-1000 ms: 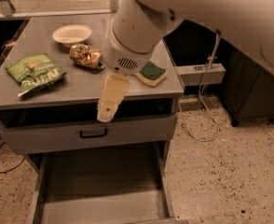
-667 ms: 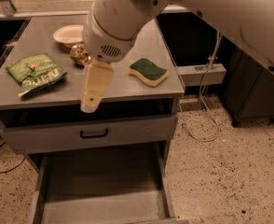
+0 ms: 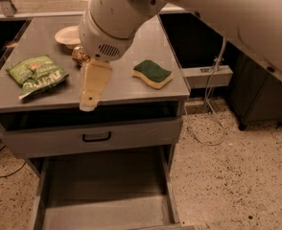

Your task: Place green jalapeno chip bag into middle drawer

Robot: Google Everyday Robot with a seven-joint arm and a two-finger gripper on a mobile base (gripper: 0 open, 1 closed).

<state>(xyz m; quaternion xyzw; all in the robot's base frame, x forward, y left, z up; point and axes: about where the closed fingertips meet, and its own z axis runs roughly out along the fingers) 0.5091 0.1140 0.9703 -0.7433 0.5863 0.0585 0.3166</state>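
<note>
The green jalapeno chip bag [image 3: 36, 74] lies crumpled on the left part of the grey countertop [image 3: 131, 87], near its front edge. My gripper [image 3: 92, 91], cream-coloured and pointing down, hangs over the counter's front edge just right of the bag and apart from it. It holds nothing that I can see. The middle drawer [image 3: 102, 193] stands pulled out below, a wide grey metal tray with a bare floor. My large white arm [image 3: 117, 18] covers the middle back of the counter.
A green-and-yellow sponge [image 3: 152, 73] lies on the right of the counter. A white bowl [image 3: 66, 35] and a brown snack bag [image 3: 78, 55] sit behind the gripper, partly hidden by the arm. A shut drawer front with a black handle [image 3: 96, 137] is above the open drawer. Cables [image 3: 205, 128] lie on the floor at right.
My arm and gripper have swung left along the counter's front, away from the sponge and closer to the chip bag. The objects have not moved.
</note>
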